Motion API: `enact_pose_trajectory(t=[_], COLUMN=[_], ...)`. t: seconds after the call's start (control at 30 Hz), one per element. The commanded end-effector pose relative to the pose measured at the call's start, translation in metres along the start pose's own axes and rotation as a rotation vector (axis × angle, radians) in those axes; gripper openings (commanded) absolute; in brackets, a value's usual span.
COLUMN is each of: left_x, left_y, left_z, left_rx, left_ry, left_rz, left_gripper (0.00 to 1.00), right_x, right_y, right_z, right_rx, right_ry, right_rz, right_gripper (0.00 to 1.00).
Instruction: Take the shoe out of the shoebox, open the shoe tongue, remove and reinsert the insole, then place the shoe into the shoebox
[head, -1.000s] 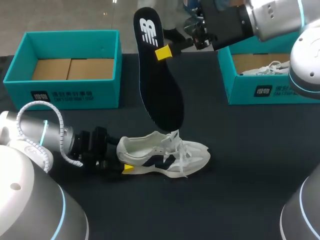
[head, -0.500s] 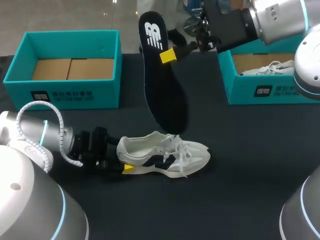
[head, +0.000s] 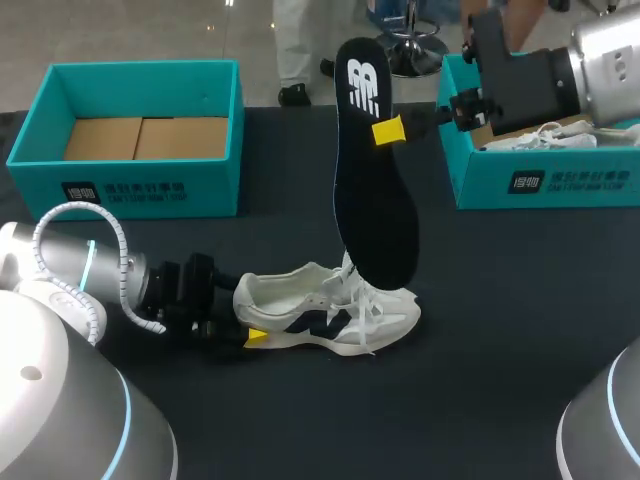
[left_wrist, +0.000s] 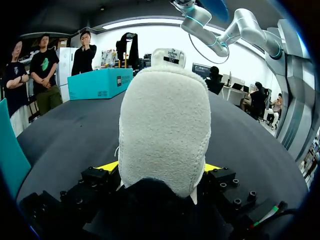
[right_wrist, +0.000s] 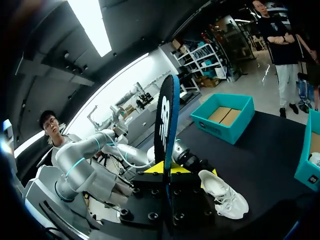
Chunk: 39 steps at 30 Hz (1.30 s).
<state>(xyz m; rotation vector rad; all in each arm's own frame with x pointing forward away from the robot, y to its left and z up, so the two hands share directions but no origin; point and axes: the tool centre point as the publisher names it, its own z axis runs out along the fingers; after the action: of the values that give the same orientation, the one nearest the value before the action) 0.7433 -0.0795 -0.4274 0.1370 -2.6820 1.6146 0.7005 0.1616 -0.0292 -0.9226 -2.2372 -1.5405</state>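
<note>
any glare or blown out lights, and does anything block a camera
Head view: no glare on the dark table; the white shoe reads clearly. Left wrist view: the shoe's heel blocks the middle. Right wrist view: ceiling lights blown out, insole edge-on ahead.

The white shoe (head: 330, 310), navy-panelled, is set upright on its sole, laces loose. The dark insole (head: 375, 190) (white logo at its heel end) is held on end, toe end down over the shoe's laces. The open teal shoebox (head: 130, 185) is set well apart, rear left.
</note>
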Motion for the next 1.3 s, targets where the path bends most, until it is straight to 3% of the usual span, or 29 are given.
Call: enact_pose_trajectory(t=[0.03, 0.7, 1.3], left_x=[-0.001, -0.001, -0.001], left_y=[0.001, 0.001, 0.001], left_z=[0.002, 0.002, 0.002], left_rx=[-0.003, -0.003, -0.003], left_ry=[-0.001, -0.001, -0.001], left_rz=[0.000, 0.000, 0.000], left_gripper=[0.00, 0.00, 0.00], right_x=[-0.001, -0.016, -0.016], right_y=[-0.019, -0.020, -0.020], right_z=[-0.011, -0.013, -0.013], right_rx=[-0.048, -0.007, -0.007], right_ry=[0.007, 0.006, 0.006], right_rz=[-0.001, -0.006, -0.006], right_gripper=[0.00, 0.00, 0.00])
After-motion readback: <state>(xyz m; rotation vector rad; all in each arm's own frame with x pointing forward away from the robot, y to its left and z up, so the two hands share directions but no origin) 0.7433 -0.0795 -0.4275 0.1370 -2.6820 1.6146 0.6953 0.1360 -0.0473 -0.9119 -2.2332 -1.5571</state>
